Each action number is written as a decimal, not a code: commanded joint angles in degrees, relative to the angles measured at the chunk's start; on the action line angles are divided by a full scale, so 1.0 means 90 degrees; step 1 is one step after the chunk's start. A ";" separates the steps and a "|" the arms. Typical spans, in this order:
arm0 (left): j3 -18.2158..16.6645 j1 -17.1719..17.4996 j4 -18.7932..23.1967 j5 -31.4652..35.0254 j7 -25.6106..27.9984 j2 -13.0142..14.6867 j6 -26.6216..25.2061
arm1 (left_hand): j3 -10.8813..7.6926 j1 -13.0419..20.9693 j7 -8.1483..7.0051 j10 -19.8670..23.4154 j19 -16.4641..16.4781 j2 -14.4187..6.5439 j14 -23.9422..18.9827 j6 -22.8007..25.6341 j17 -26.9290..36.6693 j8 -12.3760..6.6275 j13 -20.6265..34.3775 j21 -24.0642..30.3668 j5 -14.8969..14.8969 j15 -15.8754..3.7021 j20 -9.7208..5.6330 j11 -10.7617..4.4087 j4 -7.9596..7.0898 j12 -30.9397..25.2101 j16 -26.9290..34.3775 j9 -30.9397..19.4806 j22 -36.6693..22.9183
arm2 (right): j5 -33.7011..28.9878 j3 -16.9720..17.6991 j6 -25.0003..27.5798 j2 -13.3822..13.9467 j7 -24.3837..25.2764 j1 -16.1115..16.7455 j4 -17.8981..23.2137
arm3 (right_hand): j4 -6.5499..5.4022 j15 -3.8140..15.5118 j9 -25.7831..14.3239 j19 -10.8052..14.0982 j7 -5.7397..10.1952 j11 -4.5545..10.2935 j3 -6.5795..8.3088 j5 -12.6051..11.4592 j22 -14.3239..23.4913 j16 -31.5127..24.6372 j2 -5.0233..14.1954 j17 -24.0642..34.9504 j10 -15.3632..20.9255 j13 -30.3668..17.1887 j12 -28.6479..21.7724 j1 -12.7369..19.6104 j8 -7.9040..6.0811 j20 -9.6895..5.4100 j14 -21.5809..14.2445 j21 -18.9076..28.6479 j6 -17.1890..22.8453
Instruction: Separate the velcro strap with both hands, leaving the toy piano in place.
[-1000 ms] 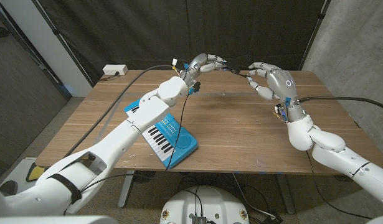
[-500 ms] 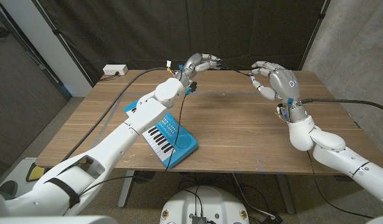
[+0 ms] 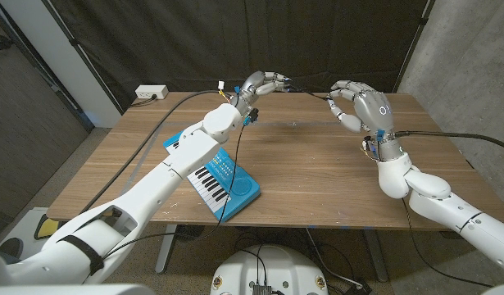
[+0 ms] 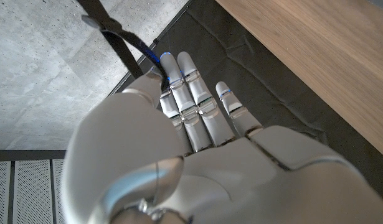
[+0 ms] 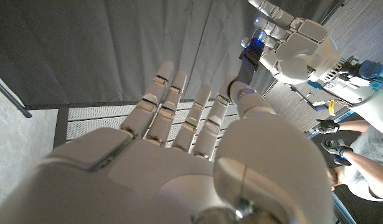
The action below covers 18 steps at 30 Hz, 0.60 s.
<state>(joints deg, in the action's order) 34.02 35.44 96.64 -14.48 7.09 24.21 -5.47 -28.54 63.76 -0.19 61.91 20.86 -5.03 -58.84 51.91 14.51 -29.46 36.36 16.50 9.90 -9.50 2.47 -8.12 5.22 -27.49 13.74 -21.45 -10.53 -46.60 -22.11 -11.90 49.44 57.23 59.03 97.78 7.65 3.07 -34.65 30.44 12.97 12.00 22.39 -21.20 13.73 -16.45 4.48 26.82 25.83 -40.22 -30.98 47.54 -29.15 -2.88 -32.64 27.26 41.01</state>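
Both hands, left and right, pinched the strap taut above the table's far edge; piano sat well apart.

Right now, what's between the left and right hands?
In the head view, the black velcro strap spans from left hand to right hand, above the table's far edge.

On my feed: toy piano, bright blue with white and black keys. Velcro strap, black. Left hand and right hand, silver-grey; the fingers carry blue bands. Tabletop, brown wood grain. Backdrop curtain, black.
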 commanded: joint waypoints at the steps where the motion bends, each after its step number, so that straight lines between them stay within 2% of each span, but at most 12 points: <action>1: 0.0058 -0.0008 -0.0011 -0.0103 -0.0156 0.0049 -0.0075 | -0.0049 0.0003 0.0196 0.0037 0.0049 -0.0028 -0.0004 0.0202 0.0035 -0.0004 -0.0006 -0.0009 0.0038 0.0009 0.0031 -0.0040 0.0010 0.0014 0.0000 -0.0024 -0.0026 | 0.0165 -0.0055 0.0008 -0.0083 -0.0092 -0.0031 0.0075 | -0.0031 0.0899 0.0345 0.0109 -0.0031 -0.0092 -0.0212 0.0597 0.0001 0.0134 -0.0348 0.0010 -0.0074 0.0121 0.0142 -0.0142 0.0678 -0.0175 0.0158 0.0150 -0.0625; 3: 0.0076 -0.0020 -0.0066 -0.0134 -0.0201 0.0036 -0.0069 | -0.0049 0.0007 0.0200 0.0041 0.0045 -0.0032 0.0005 0.0206 0.0041 -0.0003 -0.0010 -0.0014 0.0038 0.0012 0.0036 -0.0029 0.0014 0.0016 0.0000 -0.0020 -0.0026 | 0.0205 -0.0032 0.0052 -0.0080 -0.0165 0.0000 0.0130 | -0.0035 0.0809 0.0487 0.0138 -0.0036 -0.0165 -0.0252 0.0667 -0.0015 0.0189 -0.0405 -0.0032 -0.0272 0.0230 0.0325 -0.0170 0.0874 -0.0163 0.0243 0.0182 -0.0807; 4: 0.0079 -0.0022 -0.0082 -0.0143 -0.0216 0.0036 -0.0061 | -0.0052 0.0004 0.0200 0.0033 0.0047 -0.0035 0.0007 0.0205 0.0039 -0.0005 -0.0014 -0.0014 0.0038 0.0013 0.0038 -0.0031 0.0011 0.0022 -0.0003 -0.0024 -0.0027 | 0.0220 -0.0019 0.0081 -0.0076 -0.0207 0.0018 0.0162 | -0.0039 0.0809 0.0522 0.0155 -0.0035 -0.0187 -0.0266 0.0682 -0.0019 0.0224 -0.0424 -0.0047 -0.0270 0.0259 0.0350 -0.0182 0.0923 -0.0150 0.0310 0.0193 -0.0852; 5: 0.0078 -0.0022 -0.0091 -0.0154 -0.0221 0.0034 -0.0058 | -0.0051 0.0008 0.0213 0.0029 0.0046 -0.0034 0.0011 0.0209 0.0043 -0.0004 -0.0010 -0.0016 0.0038 0.0018 0.0039 -0.0018 0.0016 0.0021 -0.0002 -0.0021 -0.0027 | 0.0231 -0.0005 0.0113 -0.0065 -0.0255 0.0038 0.0200 | -0.0052 0.0762 0.0651 0.0154 -0.0036 -0.0248 -0.0293 0.0722 -0.0038 0.0275 -0.0442 -0.0098 -0.0307 0.0368 0.0467 -0.0205 0.1133 -0.0136 0.0385 0.0210 -0.1096; 7: 0.0066 -0.0012 -0.0081 -0.0163 -0.0217 0.0052 -0.0060 | -0.0047 0.0002 0.0211 0.0021 0.0042 -0.0036 0.0014 0.0208 0.0050 -0.0001 -0.0003 -0.0020 0.0036 0.0014 0.0044 -0.0035 0.0012 0.0021 0.0001 -0.0018 -0.0027 | 0.0286 0.0015 0.0099 -0.0036 -0.0340 0.0059 0.0241 | -0.0085 0.0713 0.0795 0.0143 -0.0078 -0.0296 -0.0377 0.0773 -0.0063 0.0320 -0.0534 -0.0170 -0.0378 0.0496 0.0612 -0.0308 0.1454 -0.0079 0.0428 0.0222 -0.1598; 10: 0.0043 0.0008 -0.0021 -0.0156 -0.0200 0.0104 -0.0082 | -0.0054 0.0003 0.0210 0.0014 0.0047 -0.0036 0.0006 0.0209 0.0045 -0.0003 -0.0003 -0.0021 0.0037 0.0015 0.0045 -0.0037 0.0015 0.0025 -0.0002 -0.0023 -0.0027 | 0.0385 0.0041 0.0102 -0.0022 -0.0493 0.0080 0.0292 | -0.0156 0.0648 0.0919 0.0098 -0.0064 -0.0377 -0.0467 0.0836 -0.0088 0.0394 -0.0589 -0.0227 -0.0453 0.0622 0.0756 -0.0479 0.1723 -0.0017 0.0584 0.0217 -0.2028; 13: 0.0024 0.0055 0.0114 -0.0088 -0.0111 0.0181 -0.0166 | -0.0054 0.0002 0.0212 0.0020 0.0046 -0.0035 0.0010 0.0215 0.0047 -0.0002 -0.0005 -0.0025 0.0037 0.0017 0.0045 -0.0038 0.0017 0.0025 -0.0003 -0.0018 -0.0027 | 0.0506 0.0062 0.0069 -0.0052 -0.0579 0.0085 0.0301 | -0.0227 0.0588 0.0984 0.0063 -0.0056 -0.0418 -0.0540 0.0877 -0.0105 0.0431 -0.0618 -0.0258 -0.0516 0.0695 0.0847 -0.0637 0.1828 0.0054 0.0682 0.0205 -0.2190; 18: -0.0053 0.0231 0.0494 0.0092 0.0136 0.0391 -0.0369 | -0.0059 0.0001 0.0226 0.0026 0.0044 -0.0036 0.0010 0.0215 0.0047 -0.0001 -0.0027 -0.0033 0.0037 0.0013 0.0046 -0.0035 0.0021 0.0039 -0.0005 -0.0019 -0.0028 | 0.0670 0.0084 0.0128 -0.0225 -0.0630 0.0073 0.0296 | -0.0420 0.0487 0.1070 -0.0117 -0.0098 -0.0511 -0.0643 0.0947 -0.0130 0.0451 -0.0550 -0.0288 -0.0566 0.0795 0.0951 -0.0973 0.1826 0.0096 0.0771 0.0131 -0.2070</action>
<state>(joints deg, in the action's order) 34.41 35.71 97.26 -15.37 5.96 25.44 -6.63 -28.79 63.77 -0.19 61.94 21.07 -5.01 -58.84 51.91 14.79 -29.35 36.09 16.50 9.97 -9.50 2.68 -8.20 5.48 -27.49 13.74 -21.40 -10.52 -43.33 -21.92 -11.20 48.91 53.76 59.47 99.80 4.64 2.75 -25.26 30.40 12.48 7.49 16.89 -13.03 12.50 -12.61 -0.92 24.20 20.88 -33.34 -22.88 40.08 -12.82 -2.02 -26.20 28.96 21.48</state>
